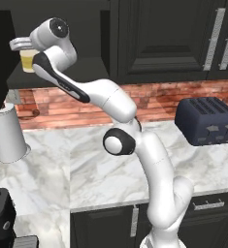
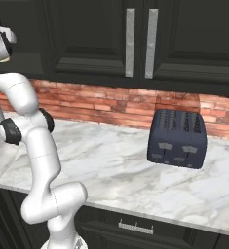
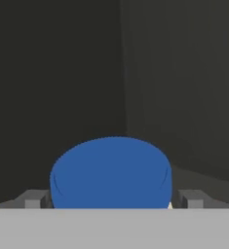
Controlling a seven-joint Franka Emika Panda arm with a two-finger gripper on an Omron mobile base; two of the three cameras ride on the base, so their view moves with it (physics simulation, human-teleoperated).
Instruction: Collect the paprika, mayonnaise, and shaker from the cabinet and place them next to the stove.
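Jars: one, the mayonnaise
Toasters: one
White cones: one
Cabinet door handles: two in the right base view

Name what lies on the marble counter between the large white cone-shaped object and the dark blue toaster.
Only the robot's white arm; the marble counter between the white cone and the blue toaster is otherwise bare in the left base view.

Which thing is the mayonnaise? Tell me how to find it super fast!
Find the black cabinet above the marble counter, then its open shelf at the left. The robot's end effector reaches in there, open on either side of the mayonnaise. It is a squat pale-yellow jar with a round blue lid, unlike the tall white cone on the counter below.
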